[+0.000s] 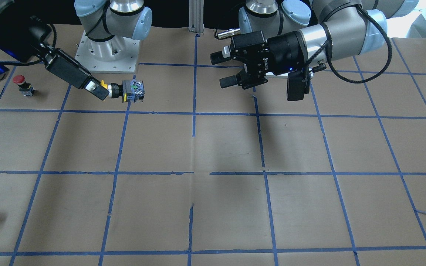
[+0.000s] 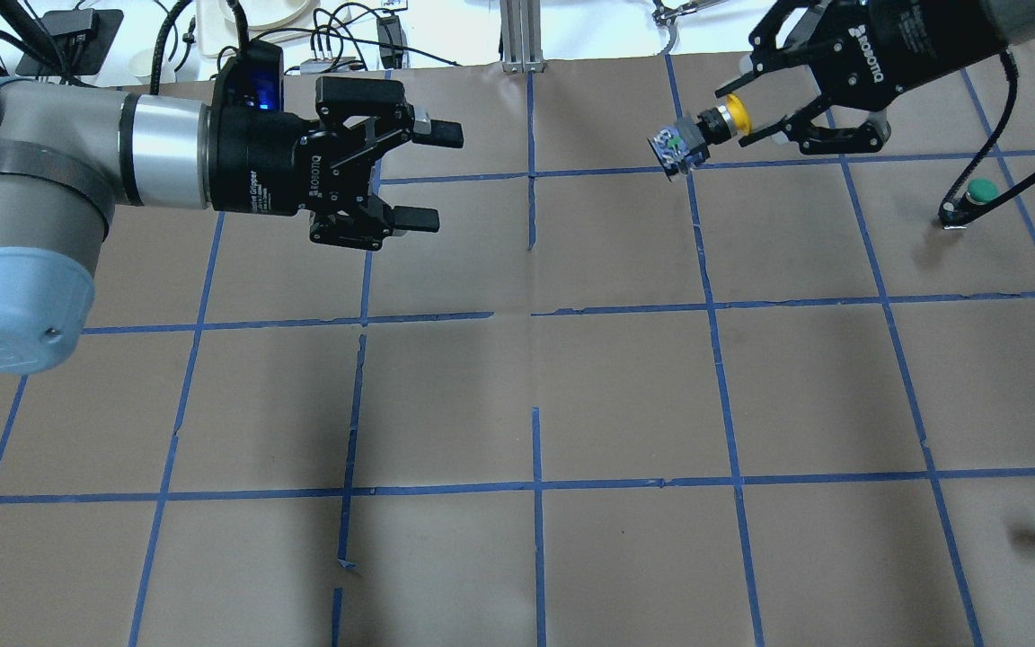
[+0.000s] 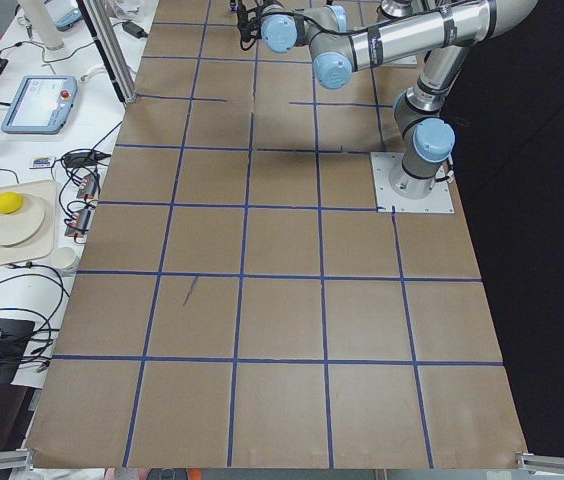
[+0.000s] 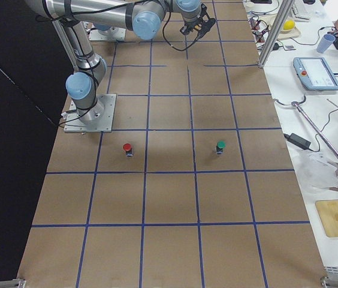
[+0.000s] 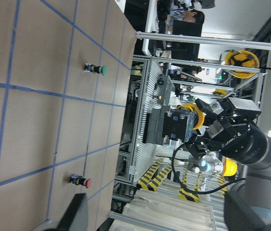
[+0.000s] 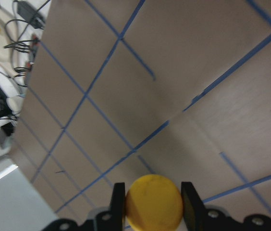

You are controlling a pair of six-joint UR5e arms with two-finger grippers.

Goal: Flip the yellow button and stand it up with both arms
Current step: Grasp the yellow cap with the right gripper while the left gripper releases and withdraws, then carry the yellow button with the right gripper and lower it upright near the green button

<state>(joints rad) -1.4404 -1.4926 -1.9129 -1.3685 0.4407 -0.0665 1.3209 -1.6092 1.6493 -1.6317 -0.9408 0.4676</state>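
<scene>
Yellow button (image 2: 693,139): held aloft on the robot's right, cap clamped in right gripper (image 2: 733,114), body seemingly level, pointing toward left gripper (image 2: 432,177). Left gripper: spread wide, empty, well apart. Handover advice: left should close squarely on the black body before right releases.

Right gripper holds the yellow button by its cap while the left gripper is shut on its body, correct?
Not quite. The left gripper is open and apart from the yellow button, as the overhead exterior view shows; the right gripper does hold its cap.
</scene>
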